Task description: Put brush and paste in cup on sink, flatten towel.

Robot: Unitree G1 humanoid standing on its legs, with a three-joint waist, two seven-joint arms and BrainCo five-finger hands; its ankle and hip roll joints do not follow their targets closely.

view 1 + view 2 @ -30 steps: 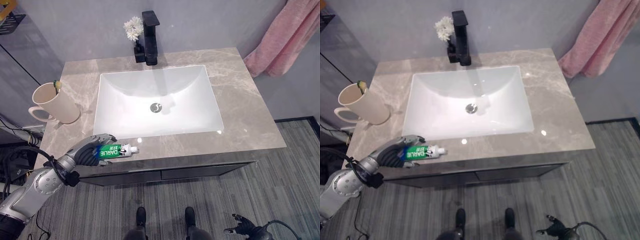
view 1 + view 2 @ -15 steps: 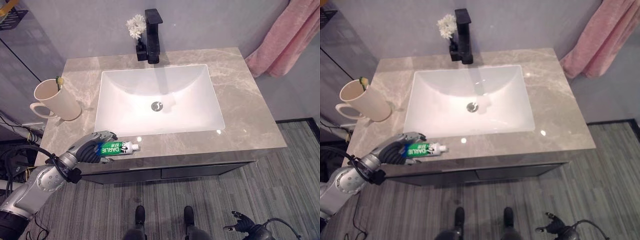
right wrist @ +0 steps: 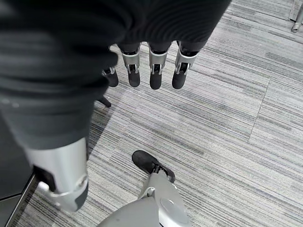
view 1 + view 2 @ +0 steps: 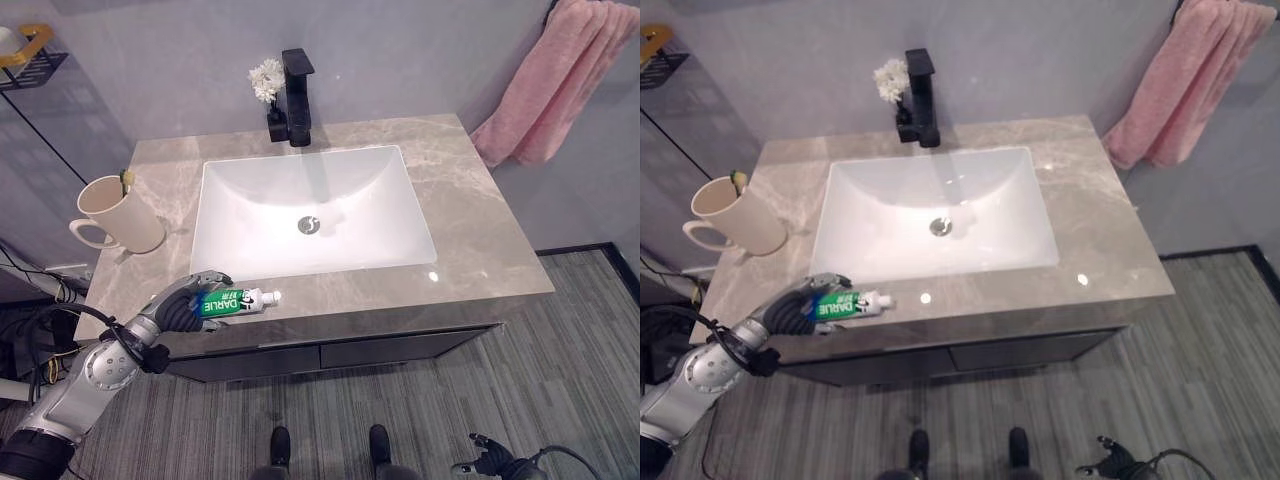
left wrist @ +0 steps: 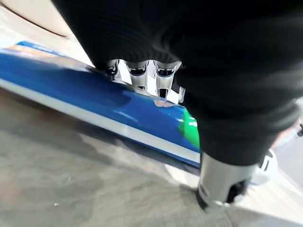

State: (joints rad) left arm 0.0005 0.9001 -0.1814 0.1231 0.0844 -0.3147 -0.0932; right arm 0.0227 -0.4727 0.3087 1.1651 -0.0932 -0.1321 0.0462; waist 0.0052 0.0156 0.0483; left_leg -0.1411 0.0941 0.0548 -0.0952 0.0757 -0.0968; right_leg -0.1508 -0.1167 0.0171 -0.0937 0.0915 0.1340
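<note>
The left hand [image 4: 188,306] still has its fingers curled round the toothpaste tube [image 4: 238,298], which has not left the counter's front edge, well short of the cup [image 4: 120,213]. The brush [image 4: 127,179] already stands in that cup, so the paste's lift is the step pending. The right hand [image 3: 151,66] hangs low over the floor, fingers relaxed and empty.

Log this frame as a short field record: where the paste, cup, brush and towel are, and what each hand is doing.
toothpaste tube: lying on the counter's front edge, in front of the basin's left part, cap toward the right
left hand: fingers curled round the tube
cup: upright on the counter's left side, handle outward
toothbrush: tip shows inside the cup
towel: pink, hanging bunched on the wall at right
right hand: low beside the body, over the floor, fingers relaxed, holding nothing
</note>
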